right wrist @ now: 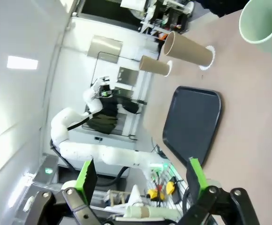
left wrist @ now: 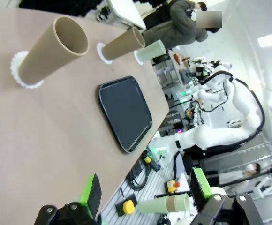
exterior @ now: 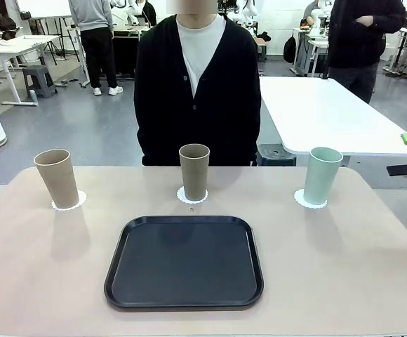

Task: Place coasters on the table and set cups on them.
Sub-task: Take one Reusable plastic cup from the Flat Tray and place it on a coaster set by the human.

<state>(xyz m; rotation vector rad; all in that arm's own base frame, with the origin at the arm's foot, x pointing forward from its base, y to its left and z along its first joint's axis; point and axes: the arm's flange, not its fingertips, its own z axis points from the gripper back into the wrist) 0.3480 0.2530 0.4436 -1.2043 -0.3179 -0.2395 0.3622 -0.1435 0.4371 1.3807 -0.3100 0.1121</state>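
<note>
Three cups stand on white coasters along the far side of the table point(exterior: 344, 267): a beige cup point(exterior: 57, 179) on its coaster point(exterior: 70, 202) at left, a brown cup point(exterior: 194, 172) in the middle, and a mint green cup point(exterior: 323, 175) on its coaster point(exterior: 307, 201) at right. The left wrist view shows my left gripper point(left wrist: 145, 192) open and empty off the table's edge, far from the nearest beige cup point(left wrist: 51, 51). My right gripper point(right wrist: 140, 177) is also open and empty, well back from the green cup point(right wrist: 262, 23).
An empty black tray point(exterior: 184, 261) lies in the middle of the table, nearer me. A person point(exterior: 196, 91) stands at the far side behind the middle cup. A white table point(exterior: 323, 112) stands behind at the right.
</note>
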